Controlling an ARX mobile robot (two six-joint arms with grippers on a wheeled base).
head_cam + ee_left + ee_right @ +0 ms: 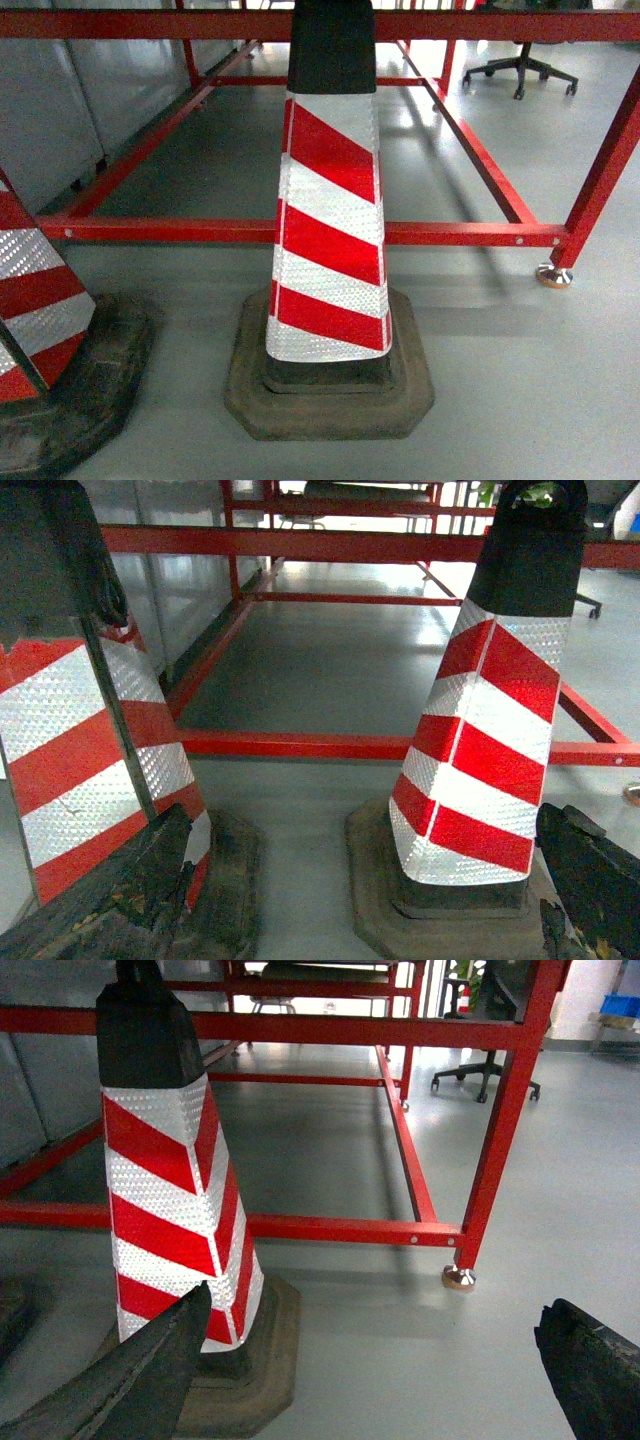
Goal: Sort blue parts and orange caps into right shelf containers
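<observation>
1. Across the middle of the head view stands a red-and-white traffic cone on a dark rubber base, with a second cone cut off at the lower left. Behind them a red steel frame runs across the grey floor.
2. Neither blue parts nor orange caps show in any view, and no shelf containers can be made out. A small blue shape at the upper right of the right wrist view is too far off to name.
3. Left gripper: its two dark fingers sit at the lower corners of its wrist view, spread wide with nothing between them.
4. Right gripper: likewise spread apart and empty, fingers at the lower left and lower right.
5. Judged from this, the step in hand is driving toward the work area. Doing it well means steering the base around both cones and the frame's foot, arms kept tucked, until the parts come into sight.
</observation>
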